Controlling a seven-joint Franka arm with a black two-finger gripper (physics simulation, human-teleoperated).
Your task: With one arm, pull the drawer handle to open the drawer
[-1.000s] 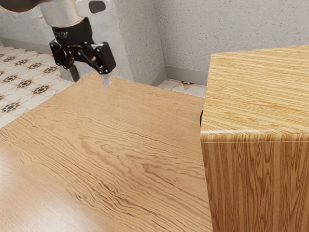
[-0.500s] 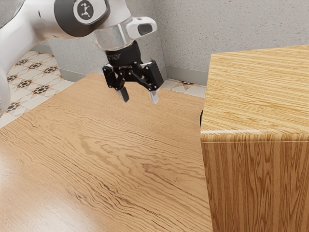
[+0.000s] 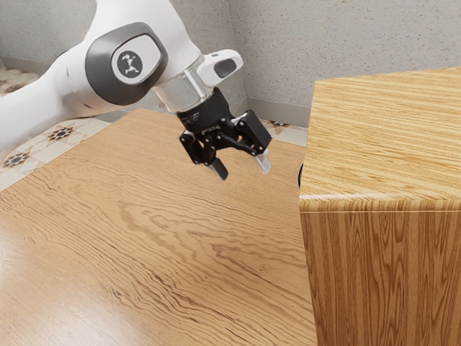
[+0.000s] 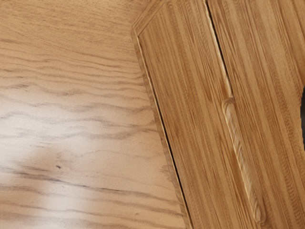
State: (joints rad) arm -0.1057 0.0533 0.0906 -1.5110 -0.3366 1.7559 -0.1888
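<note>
Since the drawer faces the arm, the cabinet [image 3: 382, 144] sits at the exterior view's right with its drawer front [image 4: 190, 119] looking shut. The arm [image 3: 108, 68] leans toward it, gripper [image 3: 243, 170] open and empty. I'd guess it's lining up on the handle [image 4: 240, 162] – a dark, curved bar on that front, not reached yet. Glossy oak-grain table [image 3: 144, 231], speckled grey wall [image 3: 324, 43], patterned tiles [image 3: 43, 137].
</note>
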